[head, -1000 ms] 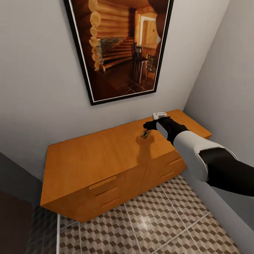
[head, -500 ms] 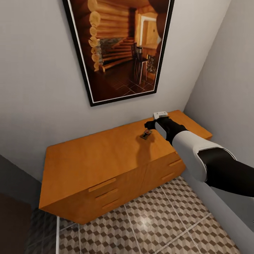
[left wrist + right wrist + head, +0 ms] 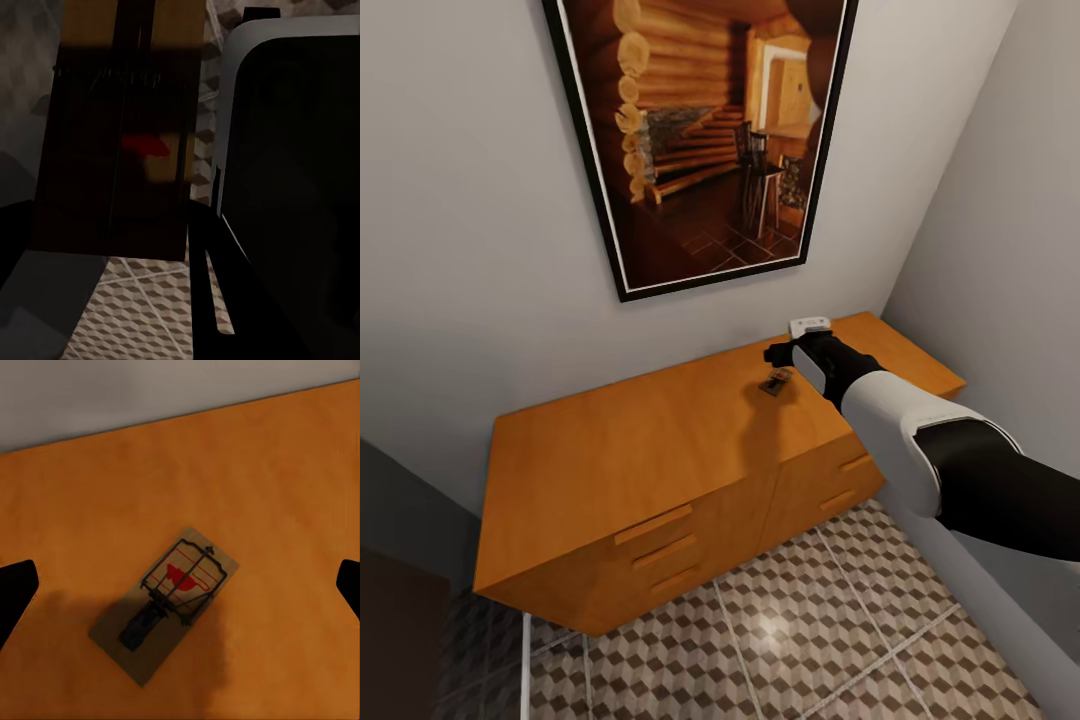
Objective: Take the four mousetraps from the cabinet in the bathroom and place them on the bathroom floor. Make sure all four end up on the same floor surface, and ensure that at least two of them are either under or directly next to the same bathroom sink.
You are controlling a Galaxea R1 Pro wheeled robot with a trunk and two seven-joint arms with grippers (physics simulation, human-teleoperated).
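Right claw [image 3: 180,585] spread above mousetrap [image 3: 166,601]

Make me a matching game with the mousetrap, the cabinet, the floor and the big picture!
Things:
1. mousetrap
2. cabinet
3. bathroom floor
4. framed picture

Places or looks:
A. hangs on the wall
B. cube-patterned tiles
C. lies flat on the cabinet top
D. orange-brown wood with bar handles

Pairs: 1-C, 2-D, 3-B, 4-A
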